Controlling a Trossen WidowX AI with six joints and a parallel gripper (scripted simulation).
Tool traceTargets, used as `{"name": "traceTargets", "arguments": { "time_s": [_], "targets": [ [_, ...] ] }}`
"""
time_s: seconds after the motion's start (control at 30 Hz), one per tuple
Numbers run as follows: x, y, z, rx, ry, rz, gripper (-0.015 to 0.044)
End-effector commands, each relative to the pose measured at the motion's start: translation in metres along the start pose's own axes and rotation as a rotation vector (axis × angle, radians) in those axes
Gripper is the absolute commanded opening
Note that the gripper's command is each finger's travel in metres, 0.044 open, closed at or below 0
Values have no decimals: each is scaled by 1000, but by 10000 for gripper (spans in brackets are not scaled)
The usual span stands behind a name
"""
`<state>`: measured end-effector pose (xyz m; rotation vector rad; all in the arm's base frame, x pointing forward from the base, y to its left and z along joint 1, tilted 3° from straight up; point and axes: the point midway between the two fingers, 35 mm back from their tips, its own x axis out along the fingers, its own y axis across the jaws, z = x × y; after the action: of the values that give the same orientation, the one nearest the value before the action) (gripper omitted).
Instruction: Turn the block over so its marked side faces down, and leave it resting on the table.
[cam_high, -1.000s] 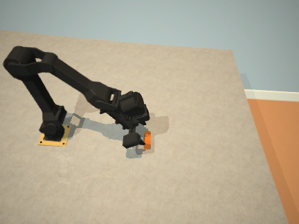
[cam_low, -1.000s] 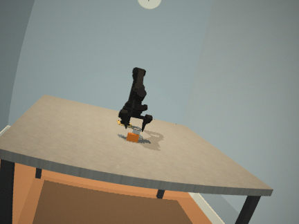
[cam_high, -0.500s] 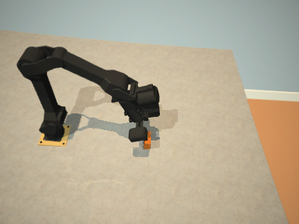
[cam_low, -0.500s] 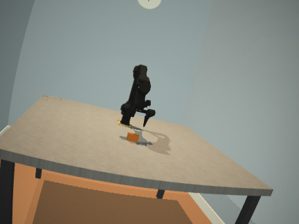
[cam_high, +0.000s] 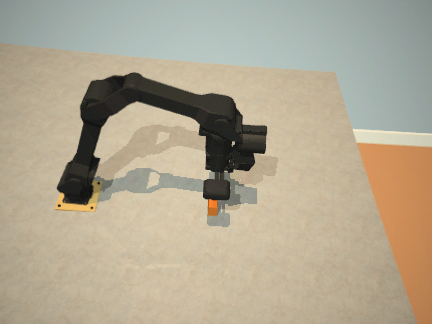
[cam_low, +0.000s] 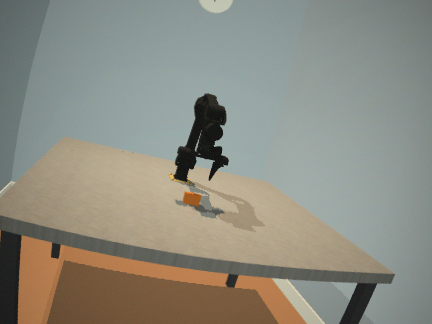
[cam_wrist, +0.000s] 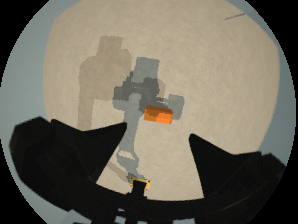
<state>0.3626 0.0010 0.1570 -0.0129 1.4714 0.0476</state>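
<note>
While the black tool (cam_low: 216, 170) hangs released and holds nothing, the small orange rectangular block (cam_low: 192, 198) rests below it. It lies on the beige speckled surface (cam_low: 100, 200).

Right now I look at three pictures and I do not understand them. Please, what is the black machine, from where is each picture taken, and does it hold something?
The black jointed machine is a robot arm bolted to the grey-beige table by a yellow base plate. One picture looks down from above, one looks from the side and low, and the round one comes from a camera on the arm's wrist. At the arm's end is a pincer with two fingers; it is open, raised above the table, and holds nothing. A small orange block rests on the table below it.
</note>
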Motion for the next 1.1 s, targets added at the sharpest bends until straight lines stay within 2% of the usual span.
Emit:
{"name": "traceTargets", "arguments": {
  "time_s": [0.0,0.17,1.07],
  "targets": [
    [-2,-1,1,-7,26,-6,440],
    [31,-1,1,-7,26,-6,440],
    [68,-1,0,-7,26,-6,440]
  ]
}}
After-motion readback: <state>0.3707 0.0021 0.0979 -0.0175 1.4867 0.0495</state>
